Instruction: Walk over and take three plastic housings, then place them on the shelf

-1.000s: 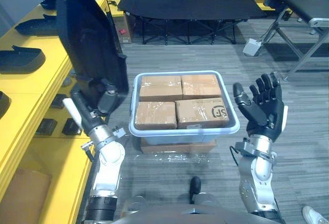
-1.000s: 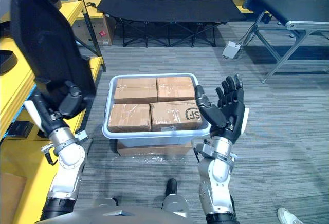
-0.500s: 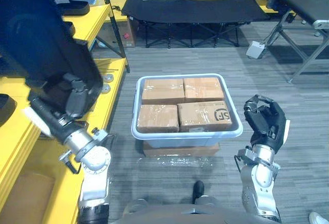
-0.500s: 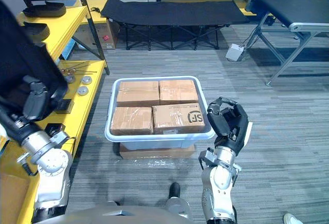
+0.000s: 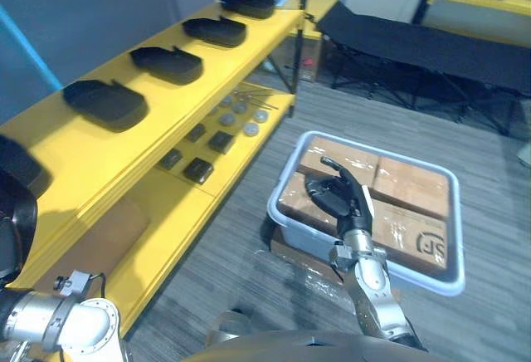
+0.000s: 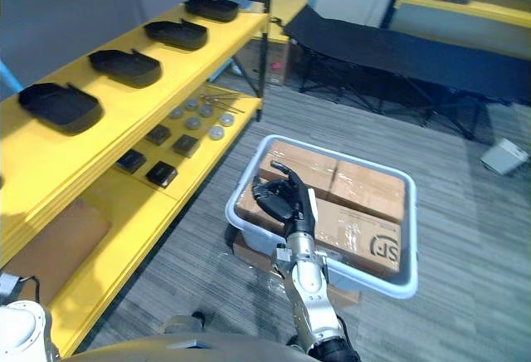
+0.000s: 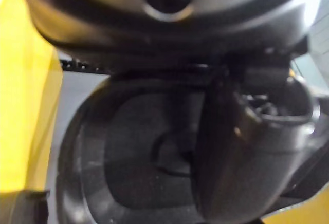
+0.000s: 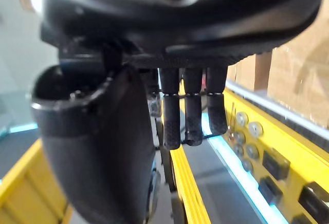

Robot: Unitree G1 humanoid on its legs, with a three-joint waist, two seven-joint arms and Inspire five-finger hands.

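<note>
Black plastic housing (image 7: pixel 128 149) gripped in left hand (image 7: pixel 234 152), right hand (image 5: pixel 336 200) curled empty over cardboard boxes (image 5: pixel 415 231).

View swung to shelf (image 5: pixel 178 100); R robot hand (image 5: pixel 336 200) now curled.

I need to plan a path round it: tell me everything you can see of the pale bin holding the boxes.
The bin is a pale grey-blue plastic tub, rectangular, round-cornered, with a broad rim and no lid. It sits level on a flat brown carton on the grey carpet, near the yellow shelf. Four taped cardboard boxes fill it to about rim height. The right hand, fingers curled, shows in front of its left part; whether they touch cannot be told.
</note>
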